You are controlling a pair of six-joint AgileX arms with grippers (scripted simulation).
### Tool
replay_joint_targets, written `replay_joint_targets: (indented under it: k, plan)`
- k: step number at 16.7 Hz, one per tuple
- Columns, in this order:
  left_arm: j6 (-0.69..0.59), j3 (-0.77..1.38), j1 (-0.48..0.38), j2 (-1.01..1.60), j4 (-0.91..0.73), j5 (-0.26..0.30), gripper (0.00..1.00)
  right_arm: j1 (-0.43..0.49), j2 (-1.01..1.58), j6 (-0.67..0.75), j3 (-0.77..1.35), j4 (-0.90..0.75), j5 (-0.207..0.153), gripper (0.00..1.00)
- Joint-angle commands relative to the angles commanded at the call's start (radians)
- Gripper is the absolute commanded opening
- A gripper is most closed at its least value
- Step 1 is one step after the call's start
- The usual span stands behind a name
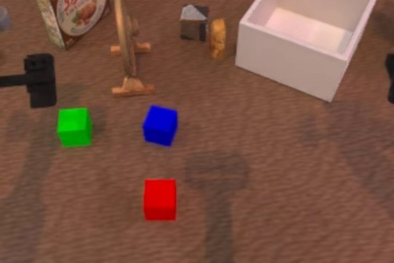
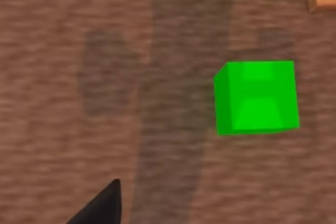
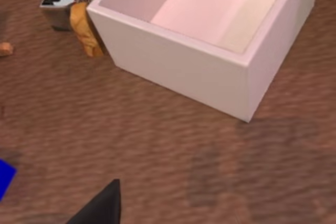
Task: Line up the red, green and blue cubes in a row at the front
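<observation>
Left end effector (image 1: pixel 40 80): hovers over the left side of the desk (image 1: pixel 277 177), just behind the green cube; it has hold of nothing, and how far its fingers are parted cannot be told.
Right end effector (image 1: pixel 390 78): only a sliver shows at the right edge of the top view, beside the white box; its opening cannot be told.
Green cube (image 1: pixel 74 127): on the desk at the left, alone, well apart from the other two.
Blue cube (image 1: pixel 160 125): near the middle, level with the green one and slightly turned.
Red cube (image 1: pixel 160 199): nearest the front, straight ahead of the blue cube, not touching it.
White box (image 1: pixel 295 60): open-topped, back right.
Patterned block (image 1: pixel 194 23): back centre, with a small tan figure (image 1: pixel 218 38) just beside it.
Biscuit box (image 1: pixel 71 5): back left, tilted.
Wooden wheel on a stand (image 1: pixel 128 41): upright, beside the biscuit box.
</observation>
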Motion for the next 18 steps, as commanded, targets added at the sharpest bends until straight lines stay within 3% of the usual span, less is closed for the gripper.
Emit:
replay_joint_targets:
  k: [4, 9, 14, 18]
  plan:
    - [-0.041, 0.254, -0.028, 0.359, -0.189, -0.002, 1.0, -0.158, -0.363, -0.158, -0.373, 0.221, -0.035, 1.0]
    - [-0.084, 0.513, -0.055, 0.665, -0.361, 0.0, 1.0, -0.309, -0.704, -0.3, -0.725, 0.477, -0.114, 1.0]
    - [-0.107, 0.659, -0.068, 0.823, -0.44, 0.004, 1.0, -0.384, -0.883, -0.363, -0.9, 0.626, -0.176, 1.0]
    - [-0.109, 0.668, -0.069, 0.834, -0.445, 0.004, 1.0, -0.389, -0.893, -0.366, -0.913, 0.636, -0.181, 1.0]
